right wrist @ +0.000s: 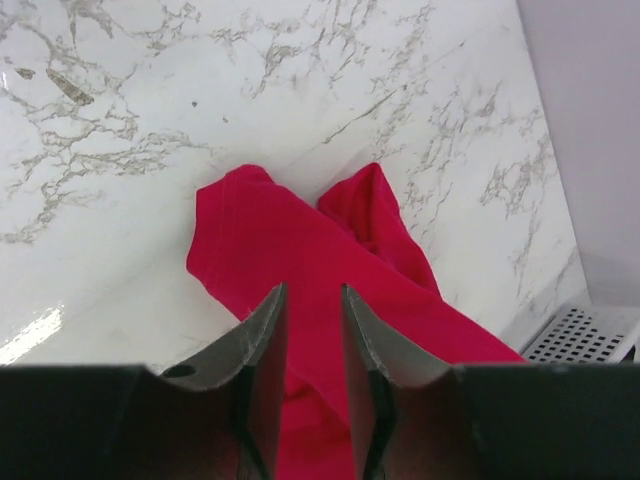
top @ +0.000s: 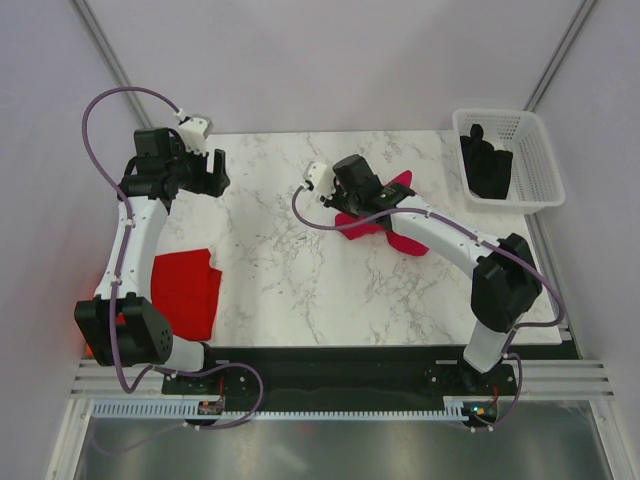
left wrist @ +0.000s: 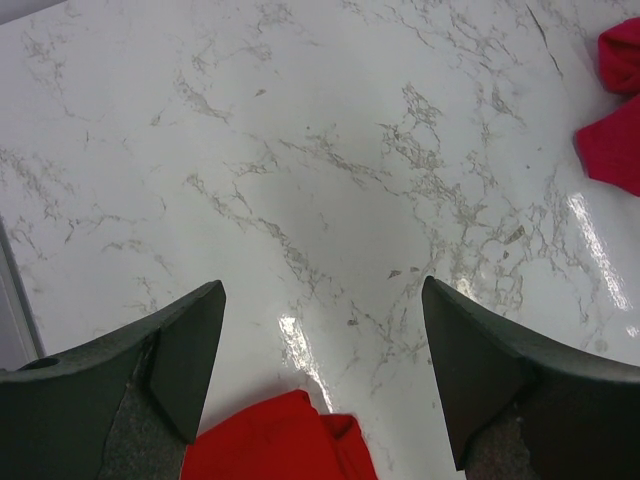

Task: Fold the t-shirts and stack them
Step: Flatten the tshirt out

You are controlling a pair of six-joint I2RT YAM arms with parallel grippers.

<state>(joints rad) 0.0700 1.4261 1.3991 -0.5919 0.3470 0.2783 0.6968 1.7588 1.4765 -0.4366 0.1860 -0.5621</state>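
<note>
A raspberry-crimson t-shirt (top: 385, 225) lies crumpled on the marble table right of centre. My right gripper (top: 370, 203) hovers above it. In the right wrist view its jaws (right wrist: 313, 290) stand a narrow gap apart with nothing between them, the crimson cloth (right wrist: 300, 235) lying below. A brighter red t-shirt (top: 186, 290) lies folded at the table's left near edge. My left gripper (top: 215, 172) hovers wide open and empty over bare marble at the far left. In the left wrist view (left wrist: 320, 290) the red shirt's edge (left wrist: 280, 440) shows below the jaws and the crimson shirt (left wrist: 612, 140) at the far right.
A white lattice basket (top: 540, 190) holding a black object (top: 488, 160) stands off the table's back right corner. The marble table (top: 280, 260) ends at a dark strip by the arm bases. Grey walls close in on the sides.
</note>
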